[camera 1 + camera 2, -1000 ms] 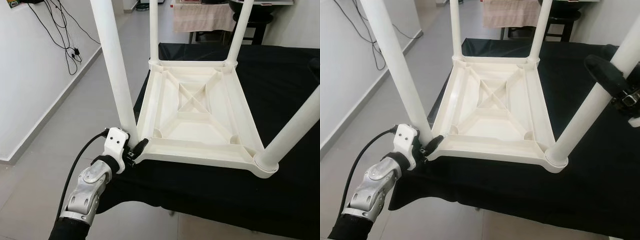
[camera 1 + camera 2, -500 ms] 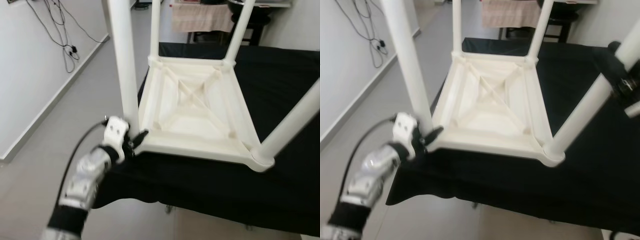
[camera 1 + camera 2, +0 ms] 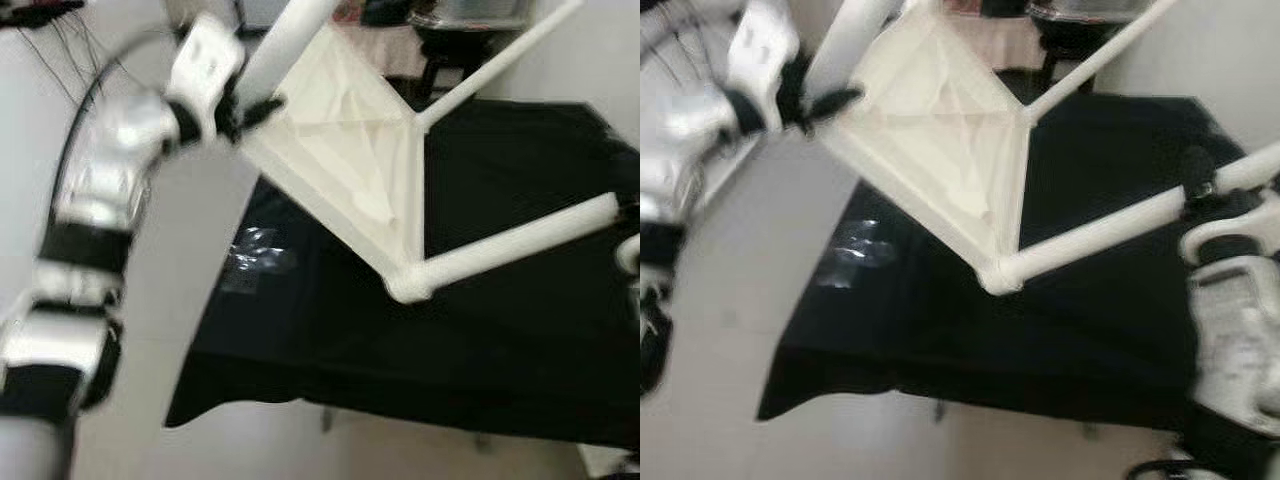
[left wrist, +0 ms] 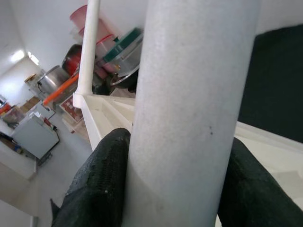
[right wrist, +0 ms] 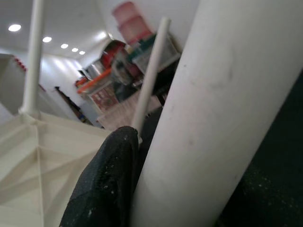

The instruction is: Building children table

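The white plastic children's table (image 3: 350,150) is tilted on its side above the black-covered work table (image 3: 500,330), resting on one corner (image 3: 405,285). My left gripper (image 3: 245,105) is raised at the upper left, shut on one white leg (image 4: 189,109), with black fingers (image 4: 102,179) on both sides of it. Over at the right edge, my right gripper (image 3: 1202,188) is shut on another leg (image 5: 222,118), which runs nearly level from the low corner; one finger (image 5: 106,184) presses against it. The eye views are blurred.
A crumpled clear plastic wrap (image 3: 255,255) lies on the black cloth near its left edge. Pale floor (image 3: 200,440) lies to the left and in front. Stacked containers and pots (image 4: 113,52) stand on shelves in the background.
The table has swung from lying flat upside down to tilted on one corner. My left arm rose high with its leg; the right leg dropped nearly level. The view has also shifted.
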Robot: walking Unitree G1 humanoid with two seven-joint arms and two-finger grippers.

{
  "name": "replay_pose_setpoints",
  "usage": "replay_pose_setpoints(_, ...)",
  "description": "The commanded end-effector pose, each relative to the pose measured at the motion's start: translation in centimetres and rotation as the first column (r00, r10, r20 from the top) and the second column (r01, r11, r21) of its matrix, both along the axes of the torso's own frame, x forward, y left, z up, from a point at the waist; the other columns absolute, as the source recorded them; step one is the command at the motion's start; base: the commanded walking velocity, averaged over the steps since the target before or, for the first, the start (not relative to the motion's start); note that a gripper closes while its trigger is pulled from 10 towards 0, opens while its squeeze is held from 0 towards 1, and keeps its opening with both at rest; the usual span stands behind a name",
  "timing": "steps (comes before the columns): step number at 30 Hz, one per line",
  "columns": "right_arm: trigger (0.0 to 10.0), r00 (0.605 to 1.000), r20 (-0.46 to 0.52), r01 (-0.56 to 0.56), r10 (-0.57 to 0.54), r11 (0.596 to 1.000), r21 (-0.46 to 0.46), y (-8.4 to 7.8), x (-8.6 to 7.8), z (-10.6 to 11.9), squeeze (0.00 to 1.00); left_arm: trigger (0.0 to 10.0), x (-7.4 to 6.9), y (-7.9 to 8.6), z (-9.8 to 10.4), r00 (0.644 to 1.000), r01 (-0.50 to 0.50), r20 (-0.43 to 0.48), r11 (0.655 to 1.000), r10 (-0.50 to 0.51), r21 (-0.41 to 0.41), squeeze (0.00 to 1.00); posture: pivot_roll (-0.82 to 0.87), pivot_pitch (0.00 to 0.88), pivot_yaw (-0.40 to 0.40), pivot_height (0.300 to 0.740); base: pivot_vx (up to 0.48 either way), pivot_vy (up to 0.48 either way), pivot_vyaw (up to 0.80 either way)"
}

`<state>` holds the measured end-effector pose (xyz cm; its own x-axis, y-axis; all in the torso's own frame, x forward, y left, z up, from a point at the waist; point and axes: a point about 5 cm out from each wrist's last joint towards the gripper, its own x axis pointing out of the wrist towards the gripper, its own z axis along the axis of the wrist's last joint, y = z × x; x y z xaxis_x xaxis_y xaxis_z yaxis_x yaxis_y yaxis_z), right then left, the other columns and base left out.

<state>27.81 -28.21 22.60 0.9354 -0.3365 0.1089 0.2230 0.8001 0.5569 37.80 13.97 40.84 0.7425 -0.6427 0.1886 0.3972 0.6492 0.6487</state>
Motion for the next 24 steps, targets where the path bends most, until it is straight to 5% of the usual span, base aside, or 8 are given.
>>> replay_pose_setpoints(1, 0.0, 0.772, -0.623, -0.156, 0.122, 0.988, 0.000, 4.1, -0.4, -12.2, 0.00, 0.0, -5.0, -0.5, 9.7, 0.927, 0.239, 0.350, 0.933, -0.136, -0.270, 0.00, -0.03, 0.059, 0.065, 0.740, 0.000, 0.000, 0.00)
replay_pose_setpoints(7, 0.0, 0.714, -0.691, -0.136, 0.114, 0.990, 0.023, 7.3, 2.1, -14.9, 0.00, 1.5, -5.1, -4.2, 11.8, 0.910, 0.353, 0.329, 0.889, -0.254, -0.290, 0.00, -0.03, 0.063, 0.079, 0.740, 0.000, 0.000, 0.00)
replay_pose_setpoints(8, 0.0, 0.711, -0.699, -0.120, 0.077, 0.993, -0.013, 7.6, 3.5, -15.1, 0.00, 10.0, -5.1, -5.5, 12.1, 0.898, 0.401, 0.310, 0.868, -0.311, -0.294, 1.00, -0.03, 0.065, 0.089, 0.740, 0.000, 0.000, 0.00)
replay_pose_setpoints(19, 0.0, 0.665, -0.731, 0.085, -0.151, 0.988, -0.126, 3.3, 5.3, -15.2, 0.00, 10.0, -4.4, -7.6, 10.3, 0.850, 0.526, 0.206, 0.801, -0.485, -0.284, 1.00, -0.02, 0.067, 0.074, 0.740, 0.000, 0.000, 0.00)
replay_pose_setpoints(20, 10.0, 0.656, -0.736, 0.098, -0.167, 0.986, -0.137, 2.9, 5.2, -15.3, 0.40, 10.0, -4.2, -7.4, 9.9, 0.849, 0.528, 0.194, 0.801, -0.491, -0.281, 1.00, -0.02, 0.070, 0.065, 0.740, 0.000, 0.000, 0.00)
replay_pose_setpoints(21, 10.0, 0.645, -0.742, 0.120, -0.182, 0.983, -0.136, 2.6, 5.2, -15.5, 1.00, 10.0, -4.0, -7.2, 9.6, 0.847, 0.532, 0.186, 0.799, -0.498, -0.281, 0.85, -0.02, 0.069, 0.059, 0.740, 0.000, 0.000, 0.00)
replay_pose_setpoints(23, 10.0, 0.645, -0.742, 0.120, -0.182, 0.983, -0.136, 2.6, 5.2, -15.5, 1.00, 10.0, -4.0, -7.2, 9.6, 0.847, 0.532, 0.186, 0.799, -0.498, -0.281, 0.85, -0.02, 0.069, 0.059, 0.740, 0.000, 0.000, 0.00)
replay_pose_setpoints(24, 10.0, 0.625, -0.755, 0.150, -0.199, 0.980, -0.134, 2.2, 5.1, -15.9, 1.00, 10.0, -3.9, -6.8, 9.3, 0.841, 0.541, 0.178, 0.793, -0.511, -0.281, 0.52, -0.02, 0.072, 0.048, 0.740, 0.000, 0.000, 0.00)
